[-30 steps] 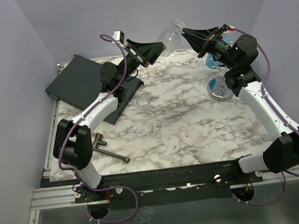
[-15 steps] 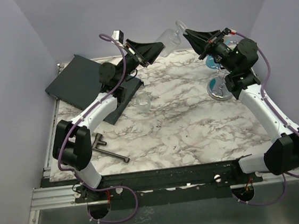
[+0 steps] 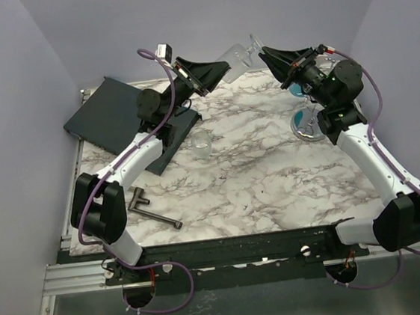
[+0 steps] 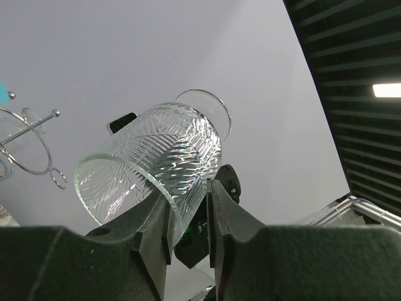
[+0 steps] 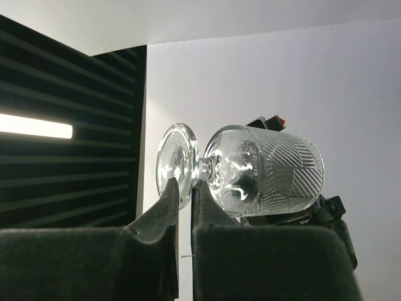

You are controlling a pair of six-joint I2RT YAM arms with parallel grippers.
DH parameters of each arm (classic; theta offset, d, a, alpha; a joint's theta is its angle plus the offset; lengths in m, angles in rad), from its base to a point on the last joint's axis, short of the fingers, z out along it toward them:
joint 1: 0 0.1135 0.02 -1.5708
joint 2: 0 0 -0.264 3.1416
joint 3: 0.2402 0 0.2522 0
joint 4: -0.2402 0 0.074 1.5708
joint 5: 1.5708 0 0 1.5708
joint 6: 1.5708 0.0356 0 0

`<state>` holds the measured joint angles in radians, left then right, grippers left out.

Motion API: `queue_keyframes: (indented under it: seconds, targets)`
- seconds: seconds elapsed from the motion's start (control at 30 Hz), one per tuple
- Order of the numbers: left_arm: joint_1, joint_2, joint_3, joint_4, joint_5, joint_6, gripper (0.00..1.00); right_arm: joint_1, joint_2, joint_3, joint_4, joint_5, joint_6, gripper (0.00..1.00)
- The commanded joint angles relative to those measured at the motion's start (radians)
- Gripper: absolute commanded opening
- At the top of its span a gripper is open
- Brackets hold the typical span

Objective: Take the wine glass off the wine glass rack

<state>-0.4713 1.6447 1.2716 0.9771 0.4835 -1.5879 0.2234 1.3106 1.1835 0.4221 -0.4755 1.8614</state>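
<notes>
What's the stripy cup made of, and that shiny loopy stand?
The wine glass looks like clear glass: the wall shows straight through it, and pressed ridges catch the light. The wine glass rack looks like thin metal wire, chrome-plated or polished steel: its loops gleam and its round base shines like a mirror.

Seen from the top, the right arm hides much of the wine glass rack, and a blue item beside it is too covered to identify. In the left wrist view the rack runs off the left edge, and the wine glass hides most of the dark hardware behind it.
</notes>
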Motion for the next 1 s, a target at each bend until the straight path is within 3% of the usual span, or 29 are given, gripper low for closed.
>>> queue_keyframes:
  seconds: [0.0, 0.3, 0.7, 0.87, 0.97]
  targets:
    - [-0.021, -0.095, 0.019, 0.083, 0.006, -0.004, 0.12, 0.014, 0.017, -0.054, -0.131, -0.028, -0.153, 0.0]
    - [-0.028, -0.154, -0.008, -0.061, 0.003, 0.076, 0.0, 0.013, 0.019, -0.03, -0.244, 0.005, -0.28, 0.0]
    - [-0.036, -0.216, 0.01, -0.341, -0.042, 0.234, 0.0, 0.013, -0.005, -0.006, -0.376, 0.074, -0.419, 0.01]
    - [-0.04, -0.246, 0.053, -0.544, -0.086, 0.336, 0.0, 0.013, -0.031, 0.042, -0.502, 0.139, -0.513, 0.09]
    - [-0.044, -0.276, 0.097, -0.722, -0.115, 0.439, 0.0, 0.013, -0.065, 0.064, -0.606, 0.208, -0.595, 0.2]
